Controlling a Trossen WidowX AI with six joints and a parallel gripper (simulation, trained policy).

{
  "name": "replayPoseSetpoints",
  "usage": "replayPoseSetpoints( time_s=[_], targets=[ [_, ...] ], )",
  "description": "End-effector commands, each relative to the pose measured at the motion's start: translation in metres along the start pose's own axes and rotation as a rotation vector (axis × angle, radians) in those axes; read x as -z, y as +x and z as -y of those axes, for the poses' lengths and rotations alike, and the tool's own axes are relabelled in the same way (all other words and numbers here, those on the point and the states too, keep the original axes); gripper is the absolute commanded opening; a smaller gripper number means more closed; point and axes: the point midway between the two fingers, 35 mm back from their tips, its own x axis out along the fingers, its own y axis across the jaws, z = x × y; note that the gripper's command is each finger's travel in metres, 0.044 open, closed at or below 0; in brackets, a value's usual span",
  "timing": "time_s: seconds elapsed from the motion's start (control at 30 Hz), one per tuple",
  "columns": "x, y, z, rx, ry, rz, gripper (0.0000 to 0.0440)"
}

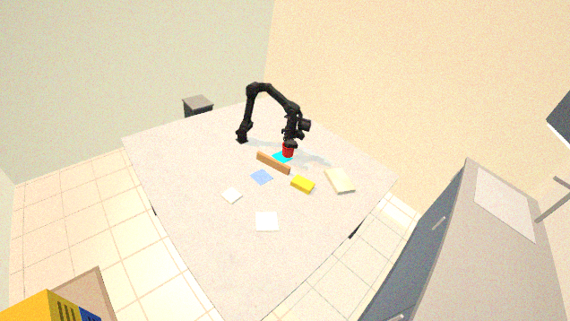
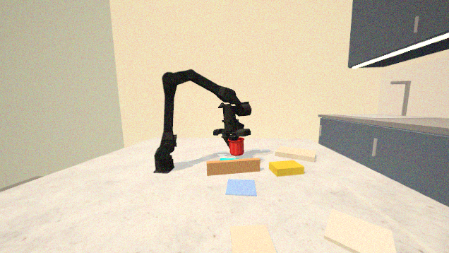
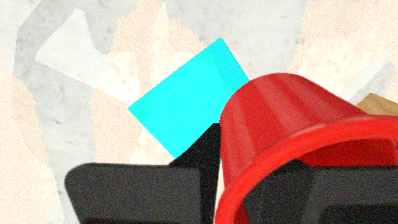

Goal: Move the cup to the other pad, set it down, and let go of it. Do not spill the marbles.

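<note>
Evidently; red cup (image 1: 288,151) (image 2: 236,147) (image 3: 280,115): near upright; mouth up; jaws (image 1: 290,144) (image 2: 234,137) gripping wall

On the tabletop (image 1: 202,157) (image 2: 106,212) (image 3: 30,150), a long wooden bar (image 1: 273,162) (image 2: 233,167) (image 3: 381,104) stands on its narrow side. Near one end lies a yellow block (image 1: 303,184) (image 2: 286,167), apart from it; a cream slab (image 1: 339,181) (image 2: 295,153) lies flat beyond. Two pale tiles, one smaller (image 1: 231,195) (image 2: 252,240) and one larger (image 1: 267,221) (image 2: 360,233), lie flat and apart, nearest the exterior viewpoint. Exterior view, right: grey-blue base cabinets (image 1: 403,260) (image 2: 353,152) with upright handles, an angular faucet (image 1: 553,207) (image 2: 406,99) above the counter, and a dark wall cabinet (image 1: 562,118) (image 2: 388,28) edged by a bright strip.
</note>
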Motion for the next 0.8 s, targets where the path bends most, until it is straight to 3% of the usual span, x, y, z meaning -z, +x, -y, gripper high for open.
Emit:
replayPoseSetpoints(
  time_s=[0.0, 0.43, 0.6, 0.77],
  targets=[
    [0.002, 0.007, -0.006, 0.004, 0.008, -0.004, 0.0000],
    [0.011, 0.032, -0.027, 0.007, 0.040, -0.025, 0.0022],
    [0.011, 0.038, -0.028, 0.015, 0.057, -0.017, 0.0054],
    [0.006, 0.032, -0.026, 0.021, 0.072, 0.034, 0.0132]
  ],
)
